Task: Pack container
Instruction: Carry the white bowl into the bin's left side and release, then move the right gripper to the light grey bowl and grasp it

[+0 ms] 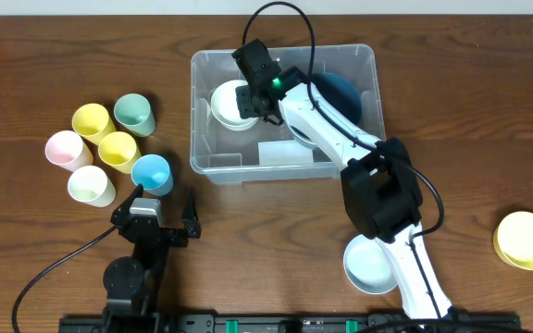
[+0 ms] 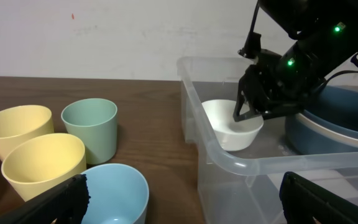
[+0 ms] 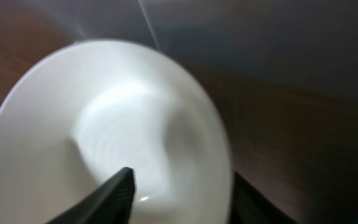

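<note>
One container (image 1: 202,139), wooden table (image 1: 35,46), pale wall (image 2: 104,31)

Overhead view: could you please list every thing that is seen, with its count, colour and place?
table: one, brown wood, under everything.
container: one, clear, far middle of the table.
white bowl: one, white, inside the container, left part.
dark bowl: one, dark blue, inside the container, right part.
pale bowl: one, whitish, on the table, near side, partly under the right arm.
yellow bowl: one, yellow, on the table, far right.
cups: six, two yellow, green, pink, cream, blue, grouped left of the container.
left claw: one, black, open, near the cups.
right claw: one, black, open, astride the white bowl's rim.
</note>
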`<state>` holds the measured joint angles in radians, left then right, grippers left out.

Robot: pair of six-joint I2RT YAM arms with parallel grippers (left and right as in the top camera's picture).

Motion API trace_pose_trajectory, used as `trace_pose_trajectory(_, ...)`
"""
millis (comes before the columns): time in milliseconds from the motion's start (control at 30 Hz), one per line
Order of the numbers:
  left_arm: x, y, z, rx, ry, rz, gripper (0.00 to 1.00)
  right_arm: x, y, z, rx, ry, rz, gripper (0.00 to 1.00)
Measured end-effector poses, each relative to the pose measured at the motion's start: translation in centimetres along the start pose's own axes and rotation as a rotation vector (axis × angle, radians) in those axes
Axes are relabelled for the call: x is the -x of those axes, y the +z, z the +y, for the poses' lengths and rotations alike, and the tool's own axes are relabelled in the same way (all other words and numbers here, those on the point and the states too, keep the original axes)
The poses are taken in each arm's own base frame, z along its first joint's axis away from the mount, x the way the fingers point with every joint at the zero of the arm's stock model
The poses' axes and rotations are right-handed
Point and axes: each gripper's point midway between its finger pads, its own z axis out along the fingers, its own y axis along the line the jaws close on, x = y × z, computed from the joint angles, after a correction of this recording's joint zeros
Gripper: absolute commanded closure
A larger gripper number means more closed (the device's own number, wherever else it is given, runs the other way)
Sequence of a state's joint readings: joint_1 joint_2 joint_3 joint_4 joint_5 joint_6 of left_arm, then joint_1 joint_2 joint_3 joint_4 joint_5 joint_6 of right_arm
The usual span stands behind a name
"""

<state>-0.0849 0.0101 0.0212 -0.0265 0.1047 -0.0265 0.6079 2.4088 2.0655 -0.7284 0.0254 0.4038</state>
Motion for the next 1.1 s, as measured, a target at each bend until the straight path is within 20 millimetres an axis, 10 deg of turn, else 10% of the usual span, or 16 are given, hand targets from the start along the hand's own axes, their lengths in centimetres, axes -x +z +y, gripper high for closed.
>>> trace_pose_trajectory(300, 0.0, 0.0, 0.0, 0.0, 0.0, 0.0, 0.02, 0.5, -3.3, 0.2, 0.003, -0.021, 0.0, 0.43)
trace_pose_trajectory(567, 0.0, 0.0, 0.0, 0.0, 0.0, 0.0, 0.02, 3.8, -18.9, 0.8, 0.054, -0.022, -0.163, 0.32)
trace_pose_trajectory(767, 0.0, 0.0, 0.0, 0.0, 0.0, 0.0, 0.02, -1.1, -27.8, -4.0, -0.059, 0.005, -0.061, 0.26)
trace_pose_trajectory(1100, 0.0, 0.0, 0.0, 0.0, 0.0, 0.0, 0.02, -8.4, -33.4, -12.6, -0.286, 0.156, 0.164, 0.29)
